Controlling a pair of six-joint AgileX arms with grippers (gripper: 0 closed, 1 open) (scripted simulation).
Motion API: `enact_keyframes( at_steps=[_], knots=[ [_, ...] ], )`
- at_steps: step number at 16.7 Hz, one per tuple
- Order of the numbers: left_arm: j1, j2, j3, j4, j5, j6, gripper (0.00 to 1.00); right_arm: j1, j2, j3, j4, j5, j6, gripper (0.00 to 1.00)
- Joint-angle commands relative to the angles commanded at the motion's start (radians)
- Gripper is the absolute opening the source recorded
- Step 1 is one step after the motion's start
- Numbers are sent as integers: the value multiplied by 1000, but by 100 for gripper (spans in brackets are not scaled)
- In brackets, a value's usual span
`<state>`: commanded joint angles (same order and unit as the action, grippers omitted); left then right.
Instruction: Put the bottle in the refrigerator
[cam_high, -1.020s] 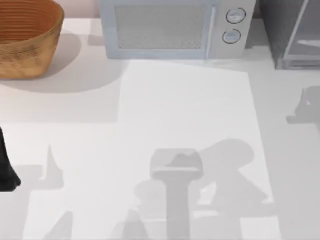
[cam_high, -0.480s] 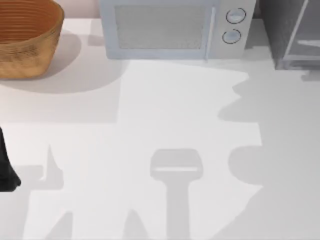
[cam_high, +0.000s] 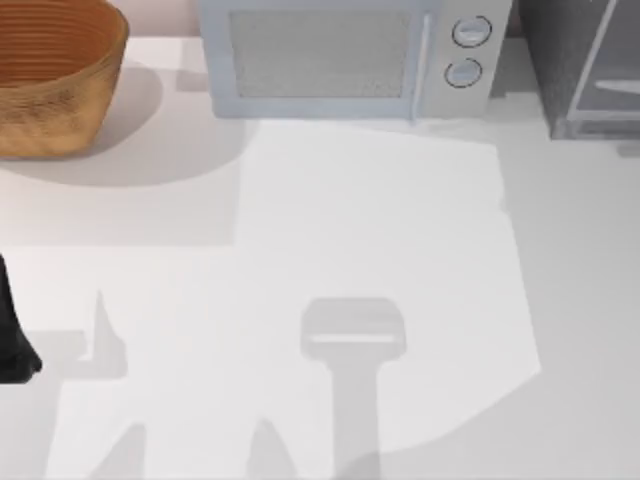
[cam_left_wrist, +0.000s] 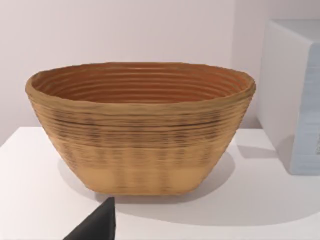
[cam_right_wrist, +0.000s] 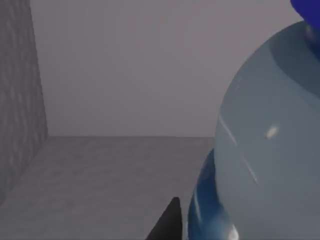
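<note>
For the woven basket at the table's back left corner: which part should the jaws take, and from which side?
Take the woven basket by its rim, coming straight down from above, with one jaw inside the wall and one outside. It stands upright with its mouth open, and its flaring body looks too wide to span; the rim is the one thin edge.

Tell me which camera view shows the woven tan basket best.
The left wrist view: the woven tan basket appears whole from the side, with its ribbed inside and flat base on the white table. The top view catches it at the far left corner, cut off by the picture's edge. The right wrist view looks at the clear bottle instead.
</note>
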<state>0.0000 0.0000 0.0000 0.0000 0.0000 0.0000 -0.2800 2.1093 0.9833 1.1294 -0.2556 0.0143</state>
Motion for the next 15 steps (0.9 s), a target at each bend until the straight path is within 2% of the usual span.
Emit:
enact_keyframes(
  at_steps=[6, 15],
  knots=[
    [0, 0, 0, 0, 0, 0, 100, 9, 30, 34, -22, 5, 1, 1],
    [0, 0, 0, 0, 0, 0, 100, 50, 250, 472, -223, 49, 0, 1]
  ],
)
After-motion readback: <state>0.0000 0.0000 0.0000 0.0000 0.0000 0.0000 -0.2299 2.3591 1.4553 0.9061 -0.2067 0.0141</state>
